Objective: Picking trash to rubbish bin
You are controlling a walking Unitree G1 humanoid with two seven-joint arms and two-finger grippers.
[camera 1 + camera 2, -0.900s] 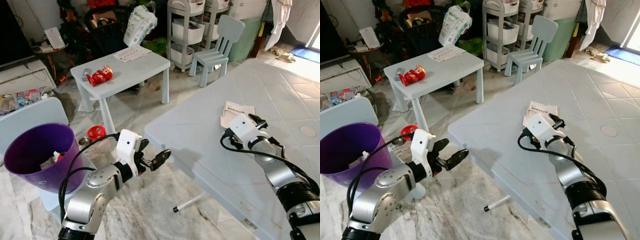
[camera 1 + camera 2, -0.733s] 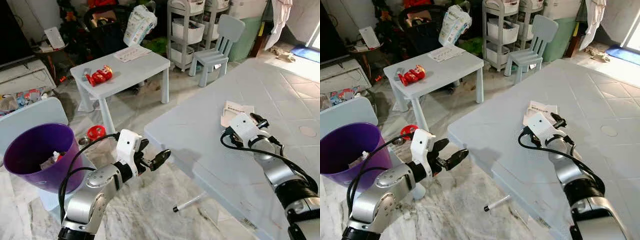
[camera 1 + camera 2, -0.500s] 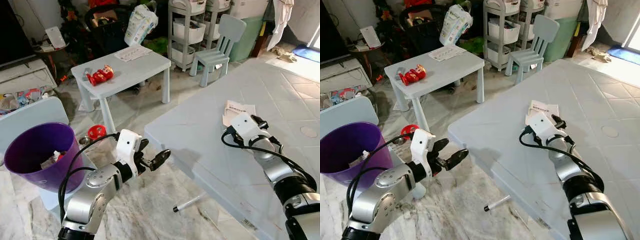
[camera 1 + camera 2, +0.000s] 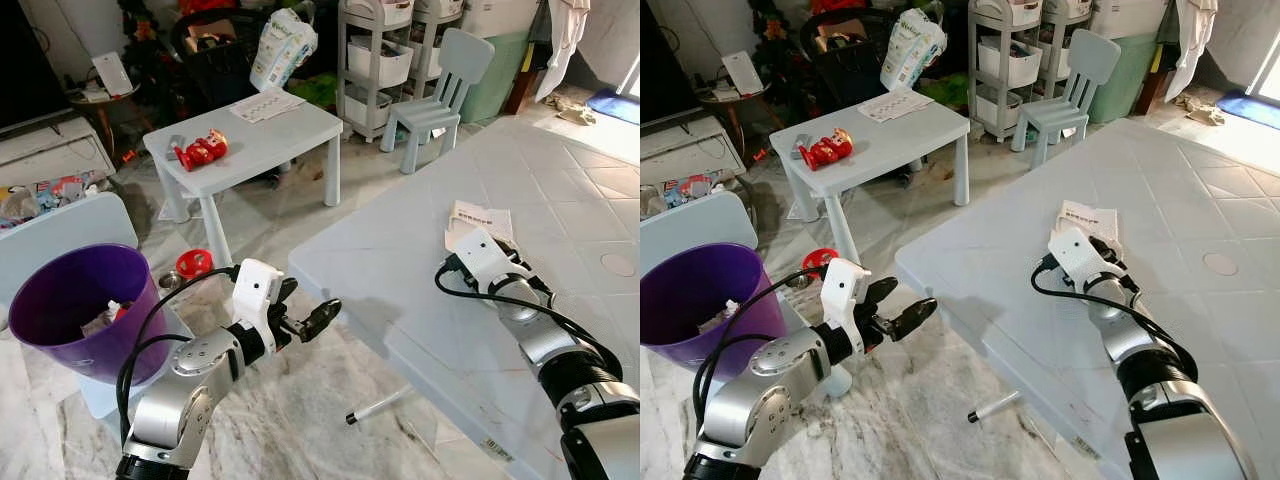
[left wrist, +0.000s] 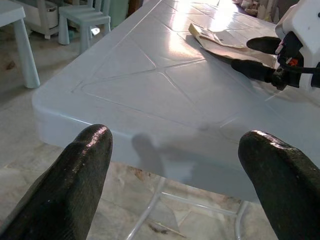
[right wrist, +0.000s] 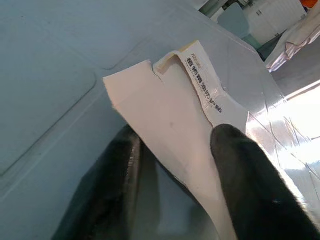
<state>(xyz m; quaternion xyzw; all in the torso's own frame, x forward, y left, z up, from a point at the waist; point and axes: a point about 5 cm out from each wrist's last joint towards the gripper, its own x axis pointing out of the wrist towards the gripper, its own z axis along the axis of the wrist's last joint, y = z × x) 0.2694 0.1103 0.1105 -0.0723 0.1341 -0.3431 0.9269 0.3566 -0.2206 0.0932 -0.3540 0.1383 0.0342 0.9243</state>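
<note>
Right gripper (image 6: 175, 170) is at the torn paper (image 6: 165, 115) on the big grey table (image 4: 400, 260), fingers (image 6: 245, 175) either side of the sheet's near end, one under or beside the edge, one over it. Gap between them is narrow. Can't tell whether they actually pinch the paper or just straddle it. In the head views the gripper's white wrist block (image 4: 483, 250) covers the near part of the paper; the far part sticks out beyond it, flat on the table top.

Paper: cream, ragged edge, a folded strip with printed text along one side. It lies toward the table's middle, well apart from the edges.

Left gripper (image 4: 305, 322) is off the near-left corner of the table, above the marble floor (image 4: 300, 420), fingers spread wide, nothing between them. Its wrist view looks along the table corner toward the paper and the right gripper.

Purple bin (image 4: 75, 310) stands at the robot's left, beside the left arm, well apart from the paper. Some scraps already inside it (image 4: 105, 318). It sits on the seat of a pale blue chair (image 4: 60, 235).

Background:
- small white table (image 4: 250, 140) with a red toy (image 4: 200, 152) and a printed sheet (image 4: 265, 105) on it
- small blue-grey chair (image 4: 440, 85) behind the big table
- white shelf rack (image 4: 375, 55) next to that chair
- metal table leg under the big table's edge
</note>
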